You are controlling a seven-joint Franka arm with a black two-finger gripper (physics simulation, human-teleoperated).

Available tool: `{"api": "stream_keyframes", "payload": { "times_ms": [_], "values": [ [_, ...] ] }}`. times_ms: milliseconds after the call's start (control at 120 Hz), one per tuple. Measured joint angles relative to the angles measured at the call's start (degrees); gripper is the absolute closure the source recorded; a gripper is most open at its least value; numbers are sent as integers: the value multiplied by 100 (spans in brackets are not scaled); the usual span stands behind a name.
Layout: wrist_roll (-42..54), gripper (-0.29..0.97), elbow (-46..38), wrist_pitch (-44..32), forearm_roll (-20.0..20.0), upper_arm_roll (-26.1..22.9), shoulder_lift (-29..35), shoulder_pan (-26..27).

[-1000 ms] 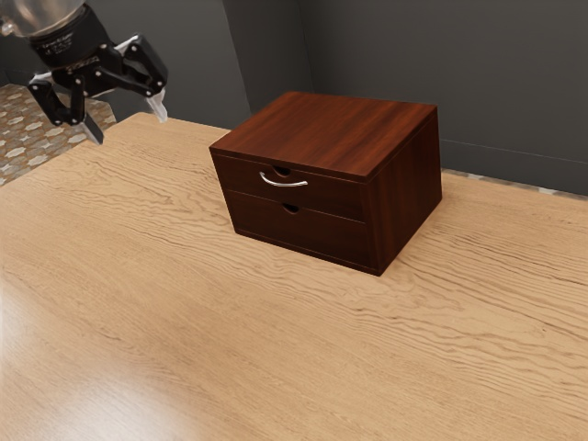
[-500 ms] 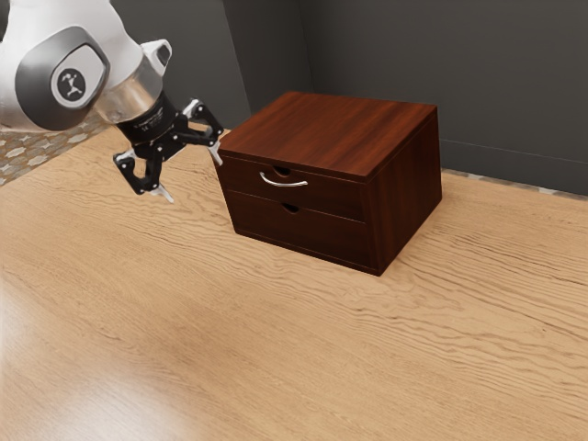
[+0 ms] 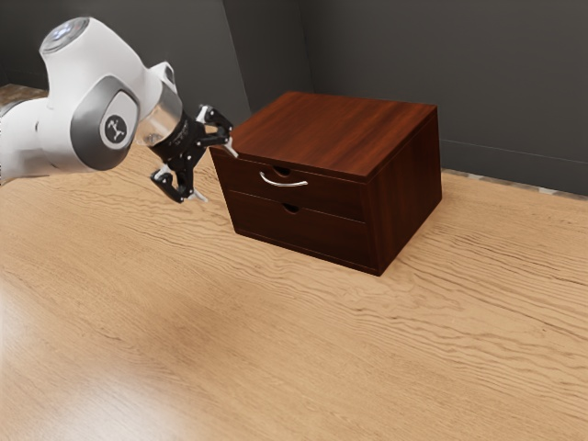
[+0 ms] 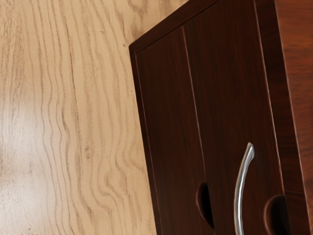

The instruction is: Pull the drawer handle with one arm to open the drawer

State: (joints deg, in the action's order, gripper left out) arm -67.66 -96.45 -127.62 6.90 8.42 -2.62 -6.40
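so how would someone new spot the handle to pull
On the wooden table stands a dark red-brown cabinet with two drawers. The handle is the curved silver bar on the upper drawer; the lower drawer has only a notch.

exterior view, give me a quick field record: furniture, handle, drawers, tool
furniture: dark red-brown wooden two-drawer cabinet on light wood-grain table
handle: curved silver metal handle on the upper drawer
drawers: both fronts flush, shut
tool: black two-finger tool, open, by the cabinet's front corner at the exterior view's left, short of the handle
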Motion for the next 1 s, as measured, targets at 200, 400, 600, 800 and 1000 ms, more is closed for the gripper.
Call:
{"api": "stream_keyframes", "payload": {
  "times_ms": [200, 400, 600, 800, 1000],
  "values": [
    [-269, 3, -152, -280, 32, 0, 10, 139],
    [-464, 6, -214, -531, 55, -7, -153, 156],
    [-604, 14, -107, -683, 64, -47, -279, 134],
    [-704, 18, -54, -775, 66, -51, -386, 139],
    [-775, 20, 91, -839, 66, -68, -555, 143]
  ]
}}
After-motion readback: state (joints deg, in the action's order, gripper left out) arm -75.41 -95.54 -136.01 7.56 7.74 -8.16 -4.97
